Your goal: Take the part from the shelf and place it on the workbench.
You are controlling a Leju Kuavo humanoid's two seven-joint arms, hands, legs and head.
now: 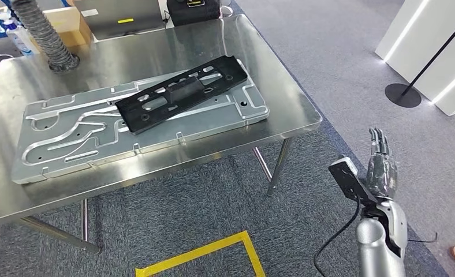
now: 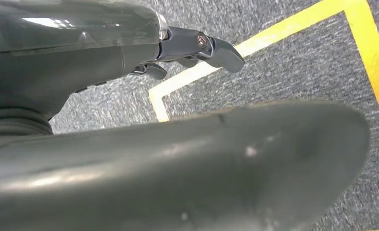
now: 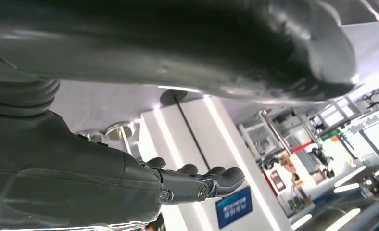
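A long black flat part (image 1: 182, 92) with cut-outs lies at a slant on a large machined aluminium plate (image 1: 69, 135), which rests on the steel workbench (image 1: 291, 112). My right hand (image 1: 381, 164) hangs to the right of the bench, higher than its top, fingers straight and apart, holding nothing. In the right wrist view the right hand (image 3: 192, 183) shows its dark fingers extended with nothing between them. The left hand (image 2: 197, 48) appears in the left wrist view above the carpet, fingers loosely out and empty.
A grey ribbed hose (image 1: 46, 34), a cardboard box (image 1: 69, 23) and dark equipment (image 1: 193, 10) stand at the bench's far edge. Yellow floor tape (image 1: 205, 251) marks the grey carpet in front. A white pillar (image 1: 433, 46) and a black stand base (image 1: 403, 95) are at the right.
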